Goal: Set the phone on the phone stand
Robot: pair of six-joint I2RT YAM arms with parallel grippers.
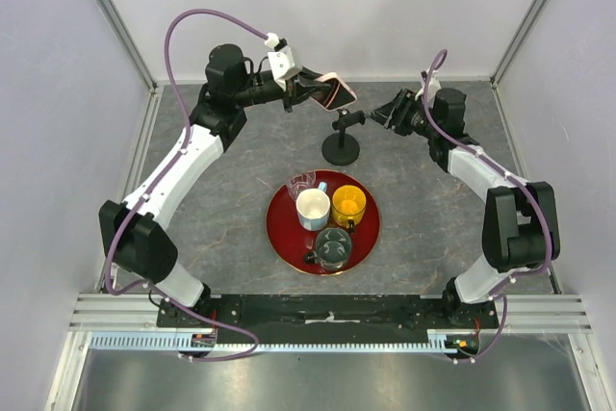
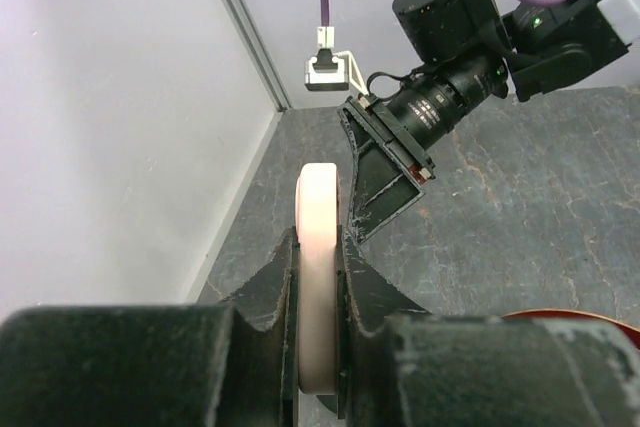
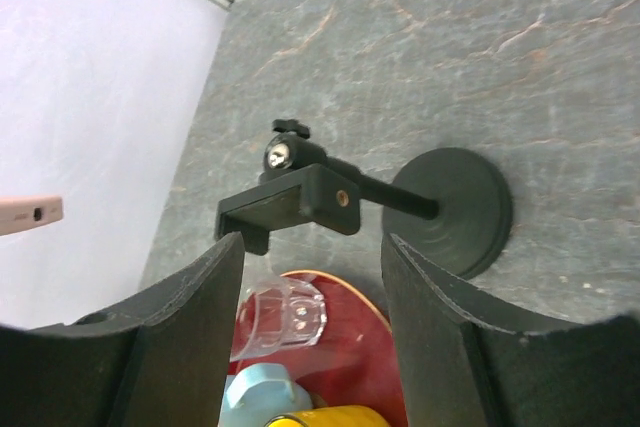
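Two sets of jaws to read, and I start on the left. The left gripper is clamped across the phone, a pad on each face, with the pale pink edge poking out past the fingertips. The phone is up in the air, just beyond the phone stand and to its left, near the bracket but not touching it.

Over on the other side of the stand, the right gripper has its jaws parted and holds nothing. They're aimed at the stand's clamp bracket, which sits framed between the two fingers with a gap all round.

The stand is upright on its disc base on the table. The red tray of cups lies just on the near side of it.

Progress? I'd call the pickup done and the carry nearly done, with the seating all ahead. I reckon the phone has to come down onto the bracket, maybe with the right jaws steadying the stand, and then I let go.
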